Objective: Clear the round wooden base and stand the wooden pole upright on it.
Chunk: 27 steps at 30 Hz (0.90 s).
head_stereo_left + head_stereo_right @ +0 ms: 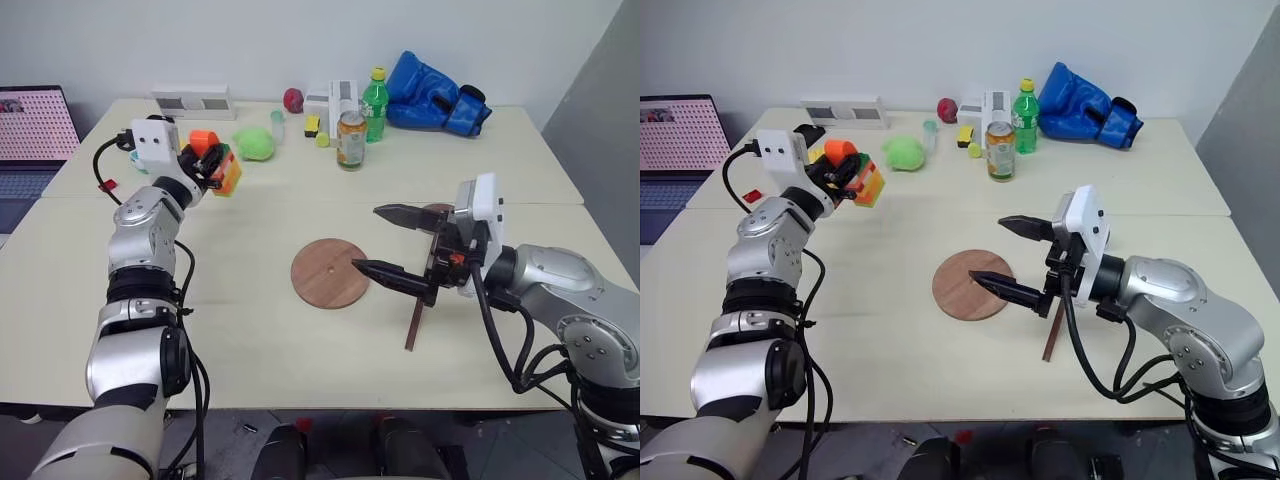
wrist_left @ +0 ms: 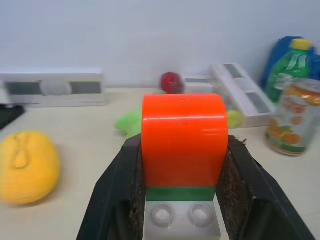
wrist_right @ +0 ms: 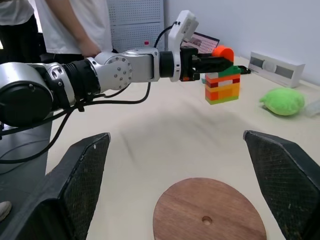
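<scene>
Nearest to us, low in the right half of the frame, our right gripper (image 1: 392, 243) hangs over the table (image 1: 250, 330) with its two black fingers spread wide and nothing between them. The wooden pole (image 1: 414, 324) lies on the table just under that gripper, at lower centre right, a thin dark rod mostly hidden behind the fingers; its disc end peeks out beside the wrist. Just to the left, at the centre of the frame, the round wooden base (image 1: 330, 273) lies flat with its small centre hole showing and nothing standing on it. The lower fingertip reaches over its right edge.

Further back, in the upper left of the frame, our left gripper (image 1: 214, 166) is clamped on a stack of coloured toy bricks (image 1: 228, 172) with an orange top piece, held clear above the table. Beyond it sits a green plush toy (image 1: 254, 143). Toward the top centre stand a drinks can (image 1: 351, 139) and a green bottle (image 1: 375, 104), with blue boxing gloves (image 1: 436, 96) at the far upper right.
</scene>
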Each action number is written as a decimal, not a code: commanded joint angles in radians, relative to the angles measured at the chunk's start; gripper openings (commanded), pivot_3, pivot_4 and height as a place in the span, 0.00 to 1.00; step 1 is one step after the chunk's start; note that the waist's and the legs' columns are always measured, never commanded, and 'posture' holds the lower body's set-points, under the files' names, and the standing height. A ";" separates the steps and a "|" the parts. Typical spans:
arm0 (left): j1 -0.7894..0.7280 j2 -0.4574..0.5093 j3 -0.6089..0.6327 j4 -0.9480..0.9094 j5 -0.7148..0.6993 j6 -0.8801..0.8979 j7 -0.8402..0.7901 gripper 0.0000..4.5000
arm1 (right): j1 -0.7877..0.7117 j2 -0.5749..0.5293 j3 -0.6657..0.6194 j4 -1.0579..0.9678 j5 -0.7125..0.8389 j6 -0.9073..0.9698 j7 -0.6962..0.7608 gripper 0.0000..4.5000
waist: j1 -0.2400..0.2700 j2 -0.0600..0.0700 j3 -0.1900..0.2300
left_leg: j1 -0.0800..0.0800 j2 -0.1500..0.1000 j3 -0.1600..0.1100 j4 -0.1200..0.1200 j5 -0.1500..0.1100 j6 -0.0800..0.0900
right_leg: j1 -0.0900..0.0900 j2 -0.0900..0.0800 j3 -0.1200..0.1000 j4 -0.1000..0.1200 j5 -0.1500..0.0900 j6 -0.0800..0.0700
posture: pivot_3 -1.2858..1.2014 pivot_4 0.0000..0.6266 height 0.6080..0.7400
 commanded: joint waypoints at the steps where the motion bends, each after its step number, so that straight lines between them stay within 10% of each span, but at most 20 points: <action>1: -0.047 0.019 0.007 0.105 0.042 -0.094 0.050 0.33 | -0.035 0.005 0.014 -0.009 -0.066 -0.011 -0.057 1.00 | -0.002 0.000 0.000 | -0.001 0.000 -0.001 0.000 0.000 0.000 | -0.001 0.000 -0.001 0.000 0.000 0.000 | 0.52 0.24 1.00; 15: -0.088 0.017 0.008 0.268 0.077 -0.168 0.060 0.33 | 0.034 0.004 0.007 -0.029 -0.115 -0.029 -0.069 1.00 | -0.004 0.000 0.000 | -0.006 0.000 -0.001 0.001 0.002 -0.004 | -0.006 0.000 -0.002 0.002 0.000 0.000 | 0.52 0.24 1.00; 27: -0.083 0.027 0.014 0.259 0.086 -0.162 0.039 0.94 | 0.034 0.010 0.006 -0.023 -0.125 -0.024 -0.073 1.00 | -0.004 0.000 0.000 | -0.006 0.000 -0.001 0.001 0.002 -0.004 | -0.006 0.000 -0.002 0.002 0.000 0.000 | 0.52 0.24 1.00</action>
